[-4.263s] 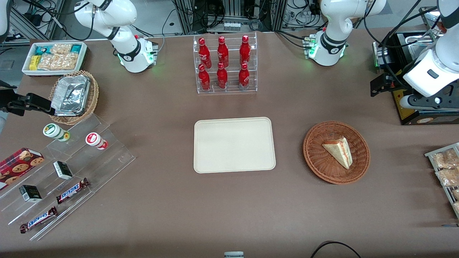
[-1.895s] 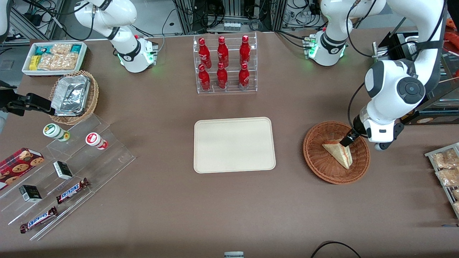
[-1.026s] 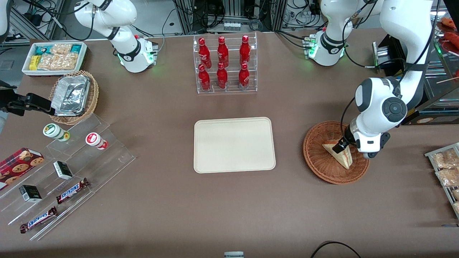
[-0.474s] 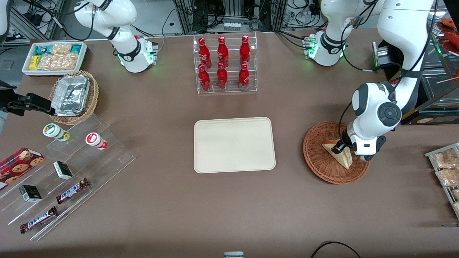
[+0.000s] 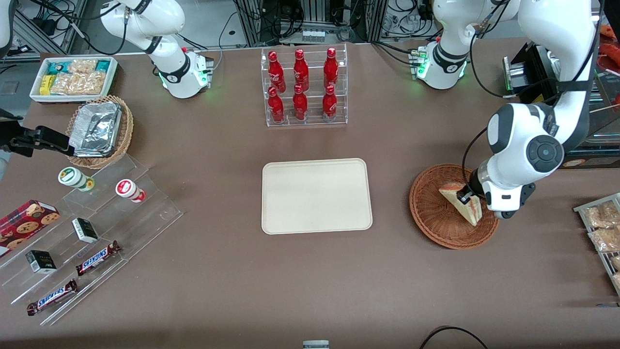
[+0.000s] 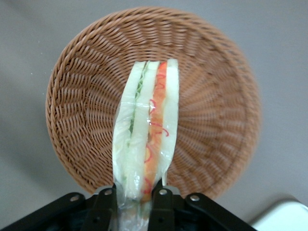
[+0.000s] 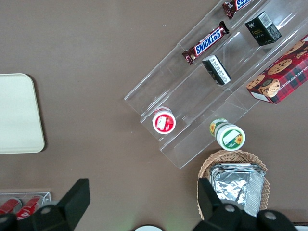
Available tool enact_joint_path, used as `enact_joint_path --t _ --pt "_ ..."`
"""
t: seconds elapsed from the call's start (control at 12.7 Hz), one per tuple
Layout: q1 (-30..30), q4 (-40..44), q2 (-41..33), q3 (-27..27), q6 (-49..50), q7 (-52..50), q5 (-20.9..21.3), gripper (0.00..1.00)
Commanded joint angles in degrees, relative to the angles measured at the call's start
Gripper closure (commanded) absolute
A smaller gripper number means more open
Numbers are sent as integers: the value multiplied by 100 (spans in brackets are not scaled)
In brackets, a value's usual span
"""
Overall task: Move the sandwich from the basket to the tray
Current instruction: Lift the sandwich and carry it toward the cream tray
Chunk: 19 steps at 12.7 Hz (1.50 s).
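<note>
Two black fingers of the left arm's gripper pinch the wrapped sandwich between them, closed tight on the wedge's thick end, as the wrist camera looks straight down over the reddish-brown wicker basket. Seen edge-on, the sandwich shows its layers of white bread, green and red-orange filling under clear film, and it appears raised clear of the woven floor, though contact at its pointed end cannot be ruled out. From the front camera the gripper sits above the basket on the side toward the working arm's end of the table, with the sandwich tilted and its tip pointing nearer to the camera. The cream tray lies flat at the centre of the brown table, well apart from the basket, with nothing on it. A clear rack of red bottles stands farther from the camera than the tray. Toward the parked arm's end sit a tan basket of foil containers and stepped clear shelves bearing snack bars and small boxes.
</note>
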State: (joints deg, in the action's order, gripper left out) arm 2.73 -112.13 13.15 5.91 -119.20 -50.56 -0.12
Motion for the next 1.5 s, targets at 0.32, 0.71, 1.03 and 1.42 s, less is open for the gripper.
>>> enact_joint_path --t 0.32,0.71,1.03,1.42 --pt "1587 1805 1082 33 633 600 82 100" --pt "2546 2801 2023 33 951 425 30 100" --pt "3135 3618 2806 33 907 -453 -5 100" --pt "3619 3716 2921 24 934 -946 73 100"
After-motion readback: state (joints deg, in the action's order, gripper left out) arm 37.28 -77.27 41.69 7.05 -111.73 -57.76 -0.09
